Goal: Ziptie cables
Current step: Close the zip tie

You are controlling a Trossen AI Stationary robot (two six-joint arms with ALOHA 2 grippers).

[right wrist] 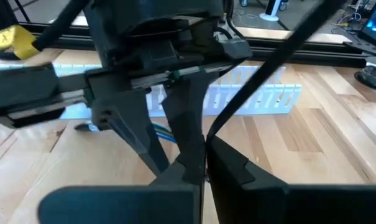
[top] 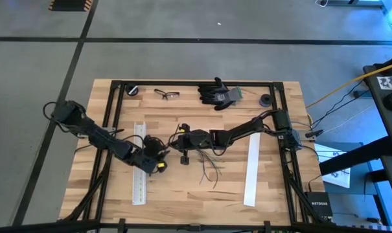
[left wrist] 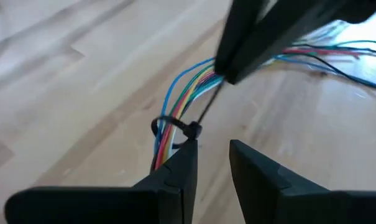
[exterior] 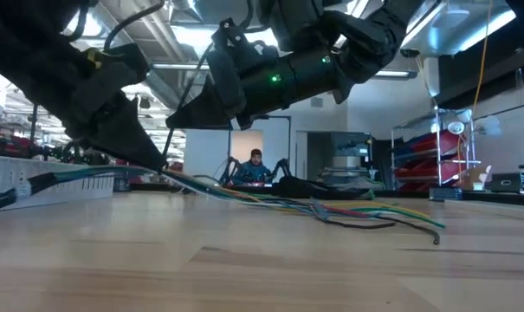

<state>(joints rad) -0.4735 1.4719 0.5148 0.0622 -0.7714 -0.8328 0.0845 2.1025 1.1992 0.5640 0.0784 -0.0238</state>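
The bundle of thin, floppy coloured wires, the cables [left wrist: 186, 102], lies on the pale wooden table [top: 202, 194] near its middle, between the two arms, with loose ends splaying toward the near edge in the high view [top: 208, 165]. In the left wrist view a thin black plastic zip tie [left wrist: 175, 126] loops around the bundle, its head just beside the tip of one dark finger [left wrist: 178, 168].

The left gripper [left wrist: 210, 152] sits low at the tied end of the cables; its two fingers stand slightly apart with a clear gap between them, and nothing shows in that gap. The right gripper [right wrist: 204, 146] reaches in from the other side, its fingers pressed together on the thin black tail of the zip tie, which runs up and away from the tips.

In the low view the cables [exterior: 348, 211] trail flat across the table top. Elsewhere on the table lie a long white slotted strip [top: 140, 165], a plain long white strip [top: 251, 171], a pair of black gloves [top: 218, 94] and clear safety glasses [top: 166, 94]. A person [exterior: 255, 166] sits far back in the room
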